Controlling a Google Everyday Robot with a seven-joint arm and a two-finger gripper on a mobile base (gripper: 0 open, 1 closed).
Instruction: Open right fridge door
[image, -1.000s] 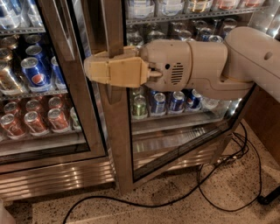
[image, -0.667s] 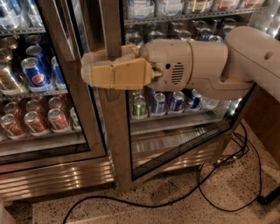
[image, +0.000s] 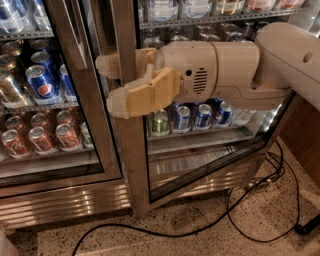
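Observation:
The right fridge door (image: 131, 165) is a glass pane in a wide steel frame. It stands ajar, its bottom edge angled out over the floor. My gripper (image: 105, 85) is at the door's left upright, about mid-height, with the arm reaching in from the right. It is open: the upper finger (image: 115, 64) and the lower finger (image: 137, 97) are spread apart over the frame. The stretch of frame behind them is hidden. A long angled steel bar handle (image: 70, 30) runs up at the top left.
The left glass door (image: 75, 170) fronts blue Pepsi and orange cans (image: 42, 85). More cans (image: 192, 116) stand on the shelf behind the right door. A black cable (image: 250, 220) loops over the speckled floor. A brown wall (image: 305, 145) stands at the right.
The gripper's fingers have spread apart and the hand has tilted. It has shifted slightly left along the door frame. The door stays ajar at about the same angle.

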